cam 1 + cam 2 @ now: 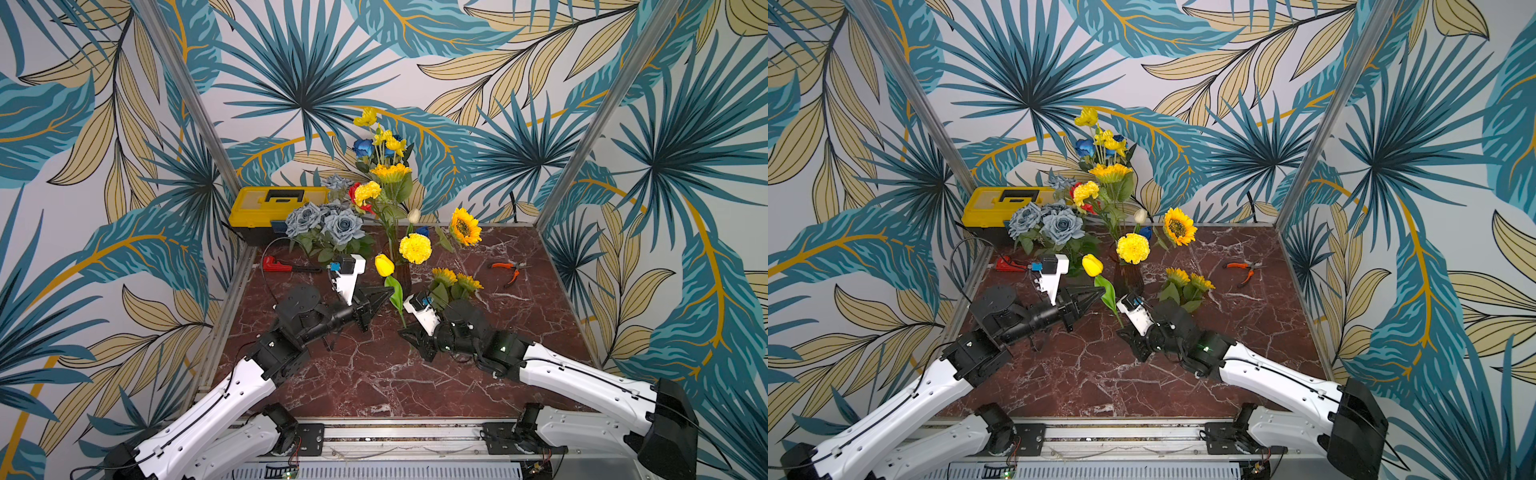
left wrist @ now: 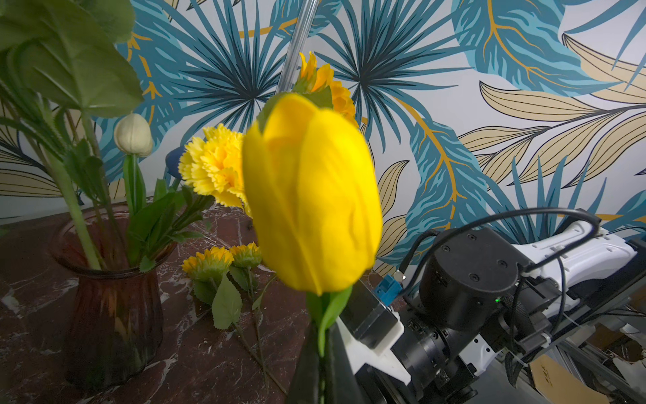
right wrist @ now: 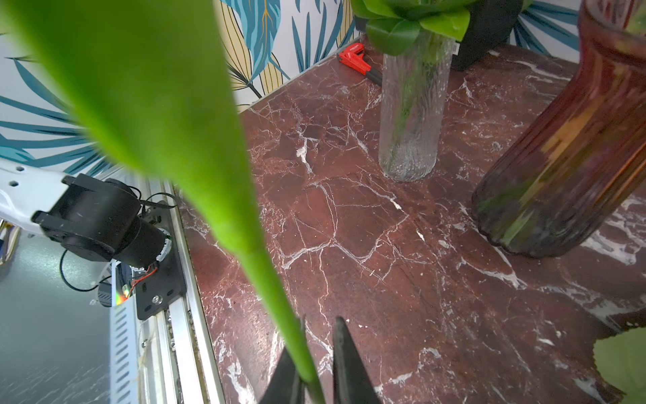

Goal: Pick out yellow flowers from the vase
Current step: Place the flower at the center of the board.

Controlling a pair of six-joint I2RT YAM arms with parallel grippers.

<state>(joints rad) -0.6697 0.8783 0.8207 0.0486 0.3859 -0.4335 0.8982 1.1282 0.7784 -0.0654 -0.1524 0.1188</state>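
A yellow tulip (image 1: 384, 264) (image 2: 311, 196) is held out of the brown glass vase (image 1: 402, 276) (image 2: 112, 307), in front of it. My left gripper (image 1: 388, 292) (image 2: 323, 328) is shut on the stem just under the bloom. My right gripper (image 1: 403, 330) (image 3: 320, 320) is open around the lower green stem (image 3: 265, 273). In the vase stand a yellow pompom (image 1: 414, 248), a sunflower (image 1: 465, 226) and taller yellow blooms (image 1: 390, 172). Two small sunflowers (image 1: 455, 280) lie on the marble to the right of the vase.
A clear glass vase (image 3: 410, 122) of grey-blue roses (image 1: 328, 224) stands left of the brown one. A yellow toolbox (image 1: 270, 208) sits at the back left, with a red tool (image 1: 276, 264) in front of it. Orange pliers (image 1: 509, 270) lie at the right.
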